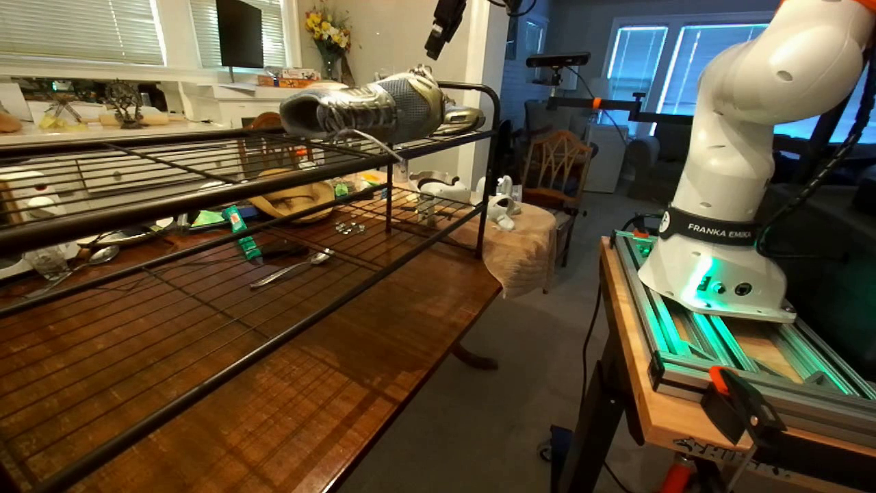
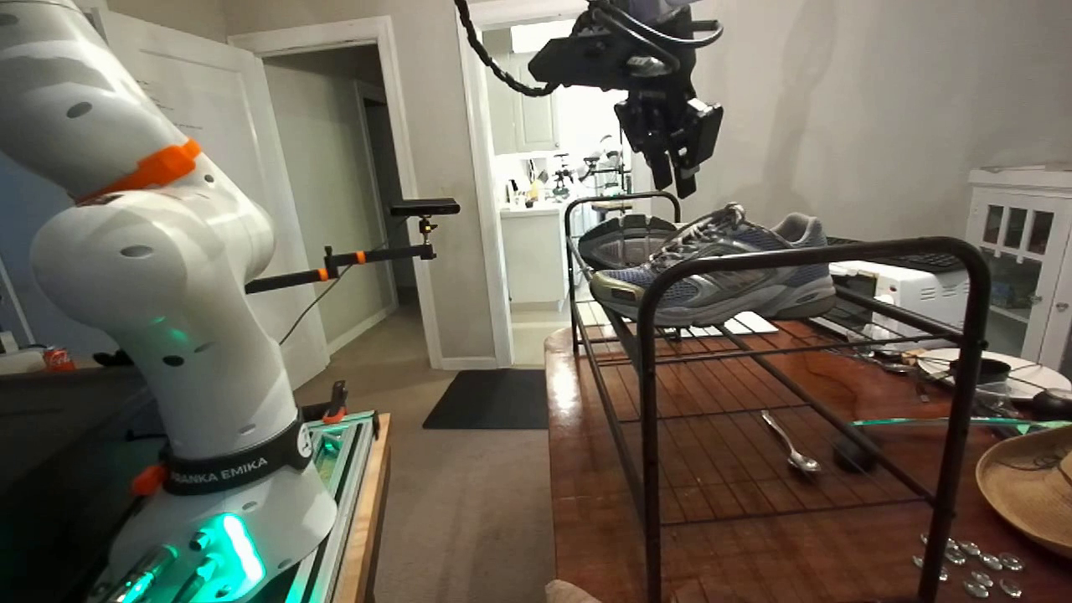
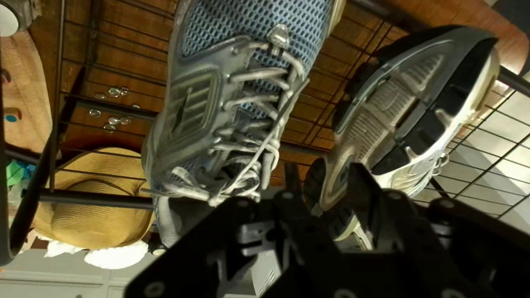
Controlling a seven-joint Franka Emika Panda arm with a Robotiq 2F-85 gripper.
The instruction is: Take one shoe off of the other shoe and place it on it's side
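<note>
Two grey-blue running shoes rest side by side on the top shelf of a black wire rack. One shoe stands upright, laces up, in an exterior view (image 2: 720, 280) and in the wrist view (image 3: 194, 103). The other shoe lies on its side with its sole showing in the wrist view (image 3: 389, 103) and an exterior view (image 2: 624, 243); its upper and opening face the camera in an exterior view (image 1: 369, 109). A gap shows between them in the wrist view. My gripper (image 2: 675, 177) hangs above the shoes, its fingers (image 3: 325, 169) apart with nothing held.
The rack's rails (image 1: 321, 168) and end frame (image 2: 825, 249) stand on the wooden table (image 1: 390, 308). A straw hat (image 3: 91, 215), a spoon (image 2: 787, 444) and glass beads (image 2: 971, 553) lie on the table. A white appliance (image 2: 913, 293) stands behind the rack.
</note>
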